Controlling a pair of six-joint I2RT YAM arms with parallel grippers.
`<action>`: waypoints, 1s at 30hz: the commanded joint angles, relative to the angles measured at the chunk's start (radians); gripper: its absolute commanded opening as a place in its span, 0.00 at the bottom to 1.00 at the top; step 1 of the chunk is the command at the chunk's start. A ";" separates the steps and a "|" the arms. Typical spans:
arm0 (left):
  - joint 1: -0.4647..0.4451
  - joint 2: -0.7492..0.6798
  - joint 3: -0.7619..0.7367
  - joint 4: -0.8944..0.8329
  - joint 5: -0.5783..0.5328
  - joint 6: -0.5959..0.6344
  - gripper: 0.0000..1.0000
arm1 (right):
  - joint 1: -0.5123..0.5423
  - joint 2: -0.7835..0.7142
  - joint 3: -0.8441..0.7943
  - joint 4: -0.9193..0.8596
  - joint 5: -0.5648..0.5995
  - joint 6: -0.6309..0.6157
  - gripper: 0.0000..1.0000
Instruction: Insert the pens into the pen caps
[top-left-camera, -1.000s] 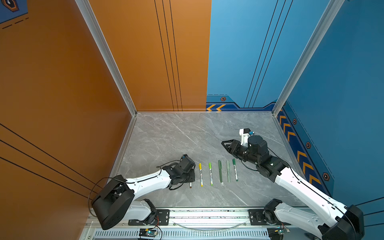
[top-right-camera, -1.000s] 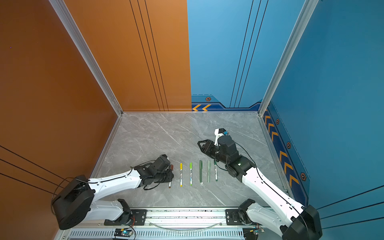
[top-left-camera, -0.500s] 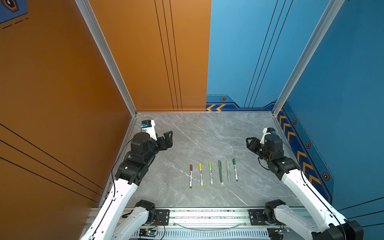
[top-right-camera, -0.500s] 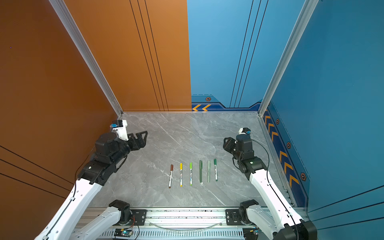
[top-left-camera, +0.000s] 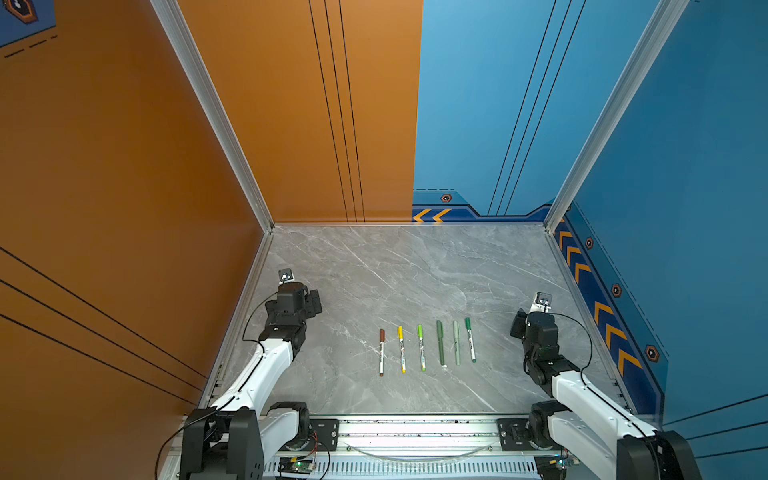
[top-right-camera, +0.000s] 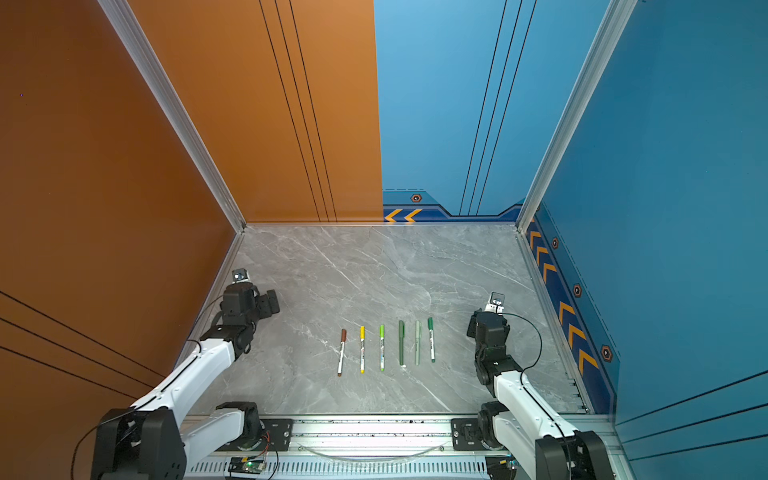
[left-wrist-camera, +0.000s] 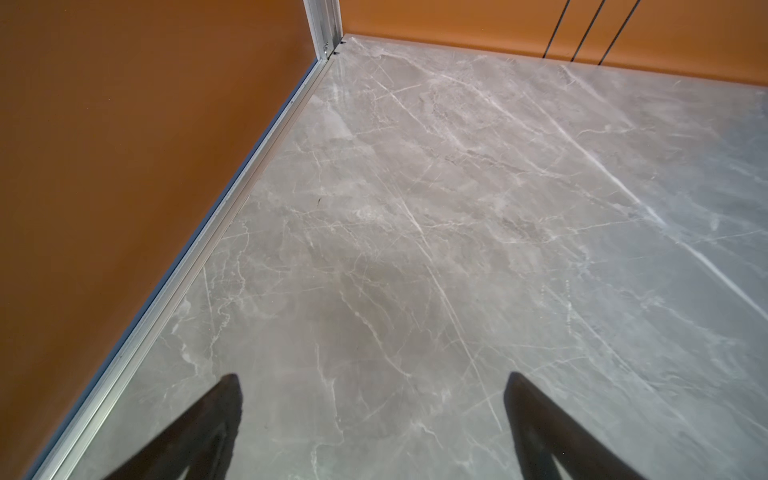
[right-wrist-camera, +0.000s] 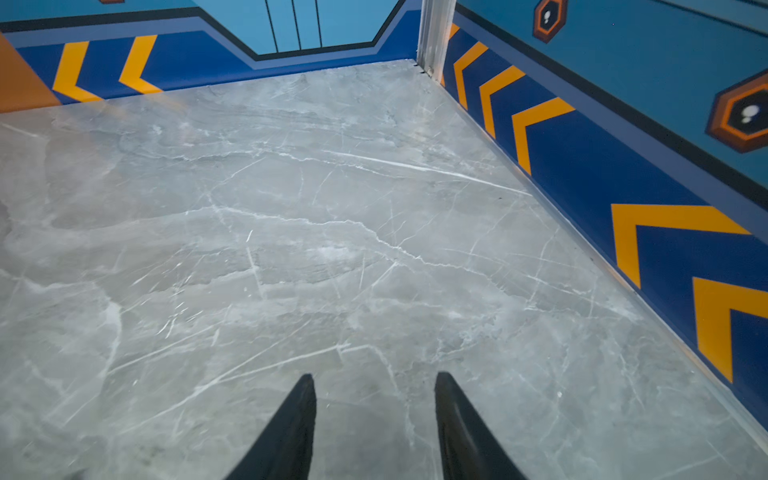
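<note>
Several pens lie in a neat row on the grey marble table (top-left-camera: 415, 270), seen in both top views. From left to right I see the brown pen (top-left-camera: 381, 352), yellow pen (top-left-camera: 401, 349), lime pen (top-left-camera: 421, 347), dark olive pen (top-left-camera: 440, 342), pale sage pen (top-left-camera: 457, 342) and green pen (top-left-camera: 470, 339). A pen cap of matching colour sits on each far end, such as the brown cap (top-left-camera: 382, 334). My left gripper (top-left-camera: 313, 301) (left-wrist-camera: 374, 376) hovers open and empty by the left wall. My right gripper (top-left-camera: 517, 326) (right-wrist-camera: 375, 375) stands open and empty right of the row.
The orange wall (top-left-camera: 166, 249) and its metal rail (left-wrist-camera: 166, 299) run close beside the left arm. The blue wall with yellow chevrons (right-wrist-camera: 665, 249) is near the right arm. A metal base rail (top-left-camera: 415, 428) runs along the table's front edge.
My left gripper has left the brown pen lying in the row, swung back to the left wall and opened wide. The right arm has pulled away to the right side.
</note>
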 joint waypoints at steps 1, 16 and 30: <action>0.016 0.087 -0.067 0.368 -0.044 0.027 0.98 | -0.028 0.134 0.002 0.319 -0.001 -0.034 0.48; -0.031 0.457 -0.086 0.790 0.160 0.159 0.98 | -0.082 0.553 0.149 0.541 -0.156 -0.094 0.63; -0.042 0.451 -0.091 0.789 0.149 0.165 0.98 | -0.058 0.557 0.159 0.528 -0.168 -0.129 1.00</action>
